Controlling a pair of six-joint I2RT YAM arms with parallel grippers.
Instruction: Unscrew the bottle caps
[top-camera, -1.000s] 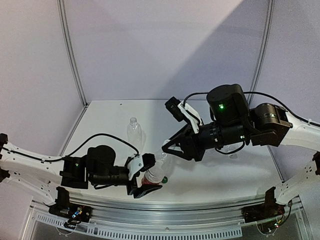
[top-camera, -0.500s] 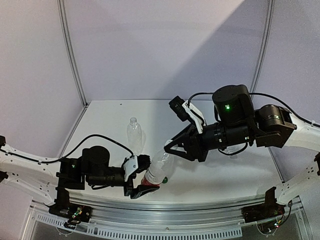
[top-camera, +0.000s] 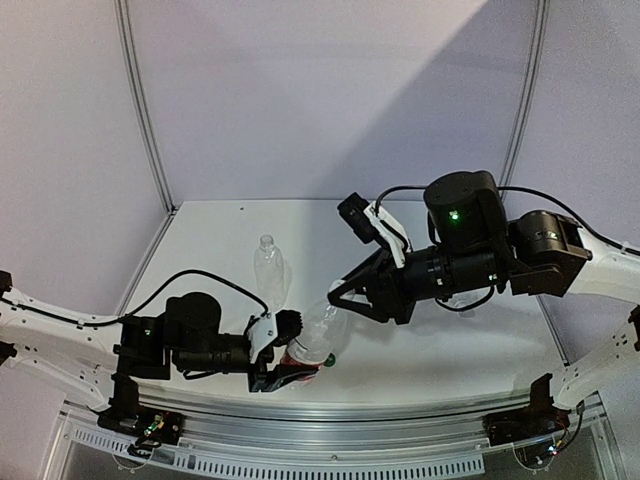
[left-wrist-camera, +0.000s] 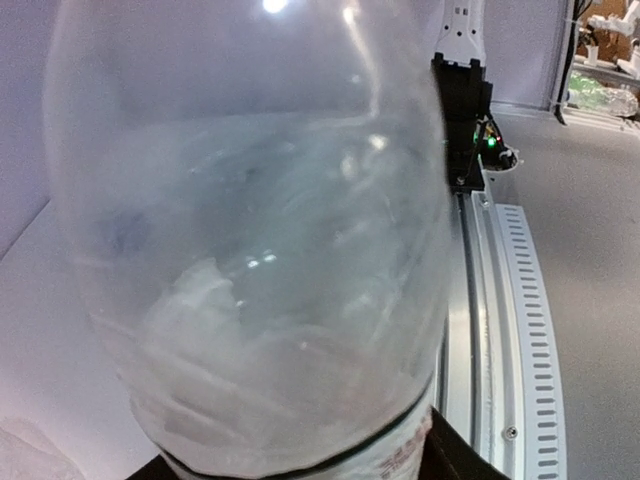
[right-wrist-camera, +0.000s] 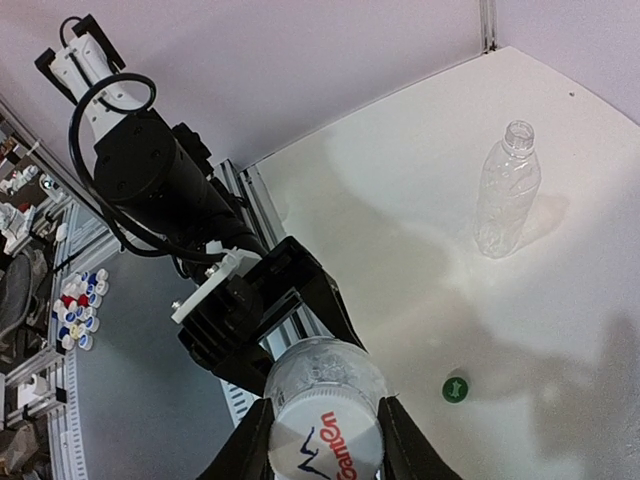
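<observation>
Left gripper (top-camera: 286, 350): fingers clenched on the near end of the red-label bottle (top-camera: 318, 335), holding it tilted above the table (top-camera: 430, 352) near its near edge. Left wrist view is almost all clear bottle body, with a strip of label at the bottom.

Second bottle (top-camera: 268, 268) stands upright just beyond, mouth open with no cap, apart from both arms.

Green cap (right-wrist-camera: 455, 387) lies loose on the table beside the held bottle.

Right gripper (top-camera: 337, 298): fingers (right-wrist-camera: 398, 440) closed on the held bottle's far end, pressing either side of a white, red-lettered part. Can't tell whether that part is a cap or a label.
</observation>
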